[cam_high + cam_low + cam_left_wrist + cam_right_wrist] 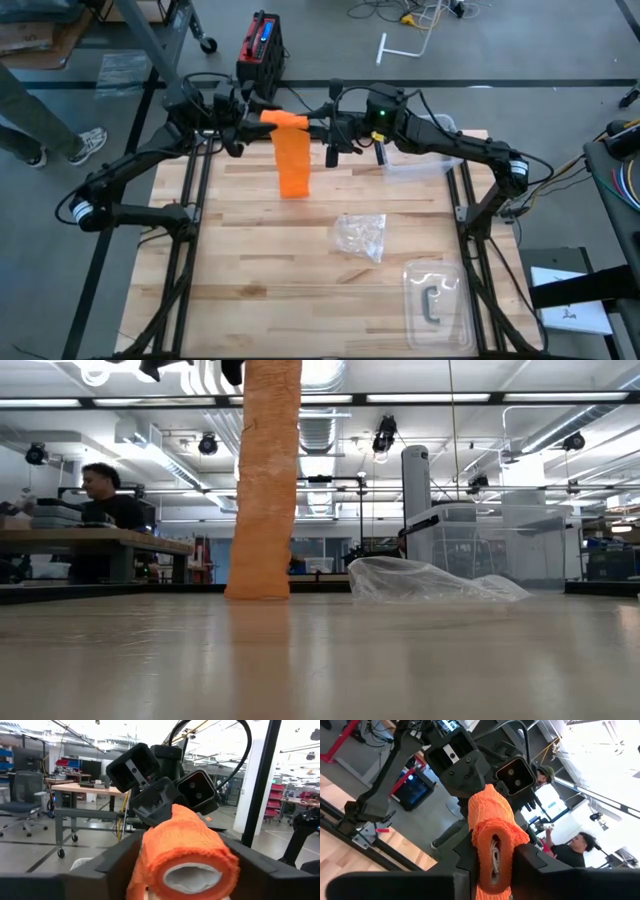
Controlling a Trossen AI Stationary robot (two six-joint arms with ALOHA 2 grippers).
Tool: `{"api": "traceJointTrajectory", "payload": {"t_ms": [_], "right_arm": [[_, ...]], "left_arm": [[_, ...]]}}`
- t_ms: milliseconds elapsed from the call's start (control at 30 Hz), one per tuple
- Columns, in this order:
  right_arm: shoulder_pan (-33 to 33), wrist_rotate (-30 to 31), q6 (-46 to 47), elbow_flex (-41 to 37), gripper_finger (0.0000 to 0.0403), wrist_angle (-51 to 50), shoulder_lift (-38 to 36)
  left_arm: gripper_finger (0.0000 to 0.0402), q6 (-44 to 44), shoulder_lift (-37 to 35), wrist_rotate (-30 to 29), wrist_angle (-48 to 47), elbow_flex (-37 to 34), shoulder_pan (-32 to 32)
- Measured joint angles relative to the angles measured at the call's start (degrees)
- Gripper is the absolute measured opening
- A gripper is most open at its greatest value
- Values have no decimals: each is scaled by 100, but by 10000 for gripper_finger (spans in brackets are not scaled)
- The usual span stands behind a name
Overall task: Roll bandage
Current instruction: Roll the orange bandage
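Both grippers met above the table's far edge: the right gripper (318,126) pinched the bandage (292,160) roll; the left gripper (250,118) fingers flanked it, grip unclear.

Seen from above, both dark arms reach toward the far edge of the wooden counter (250,260) and meet at the bandage (291,160). The left gripper (252,117) and the right gripper (318,125) face each other with the rolled orange end between them; the right gripper is clamped on it. A flat orange strip hangs from the roll down to the counter. Nearer the front lies a crumpled clear wrapper (362,236), and a clear plastic tray (438,305) sits by the right front corner.
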Motion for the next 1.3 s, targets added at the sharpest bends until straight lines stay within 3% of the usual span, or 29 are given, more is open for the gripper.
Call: {"api": "traceJointTrajectory", "payload": {"t_ms": [200,333,633,800,967,1300], "right_arm": [[-4,14,103,4,78,-64,-2],[0,10,786,60,115,-126,-9],[11,-56,2565,613,253,-839,-49],[-73,-50,3236,687,302,-843,-48],[-193,-6,3302,691,307,-892,-14],[-194,-30,3070,691,264,-794,122]], "left_arm": [[121,324,-7,-2,-16,2,0],[86,1075,-20,-14,-14,1,0],[81,3069,-77,-109,107,2,9],[79,4028,-88,-99,171,2,4],[79,4120,-101,-63,301,4,-9],[82,4181,-101,-52,291,4,-13]]}}
